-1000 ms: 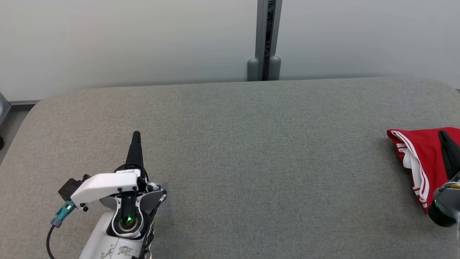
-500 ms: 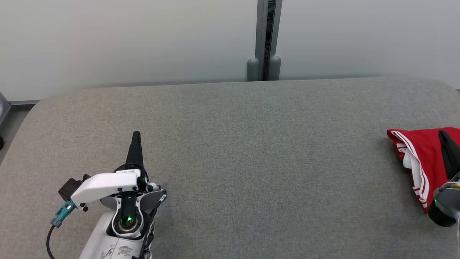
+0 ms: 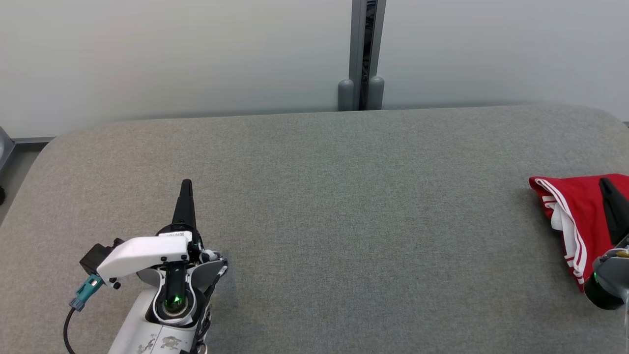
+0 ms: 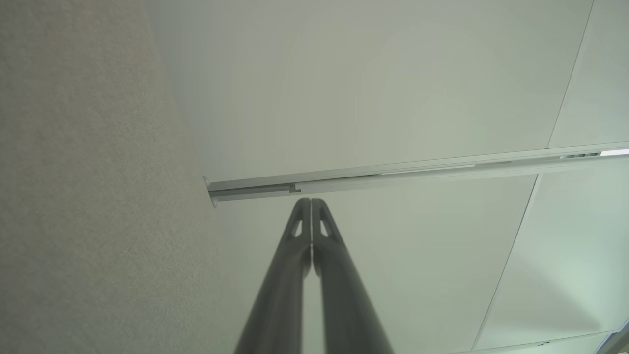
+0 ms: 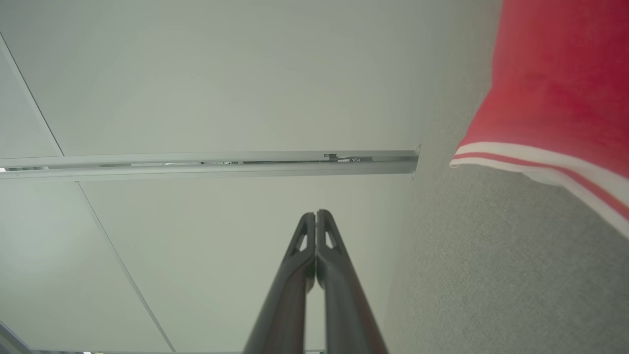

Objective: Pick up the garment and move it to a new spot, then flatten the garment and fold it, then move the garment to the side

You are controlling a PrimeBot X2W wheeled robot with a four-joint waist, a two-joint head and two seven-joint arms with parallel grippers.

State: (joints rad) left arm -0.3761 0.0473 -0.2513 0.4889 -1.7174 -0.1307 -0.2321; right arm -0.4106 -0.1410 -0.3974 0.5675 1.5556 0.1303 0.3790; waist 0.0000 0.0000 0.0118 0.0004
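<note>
The garment [image 3: 580, 209] is red with white stripes and lies folded at the table's far right edge, cut off by the head view's border. It also shows at the upper right of the right wrist view, garment [image 5: 555, 93]. My right gripper [image 3: 605, 184] hovers over the garment's right part, shut and holding nothing, fingertips together in its wrist view [image 5: 316, 214]. My left gripper [image 3: 186, 184] hovers over the lower left of the table, far from the garment, shut and empty, tips touching [image 4: 310, 201].
The grey felt-covered table [image 3: 344, 196] has rounded far corners. A pale wall with a grey vertical post [image 3: 366, 54] stands right behind its far edge. A narrow strip of floor [image 3: 14, 157] shows past the table's left end.
</note>
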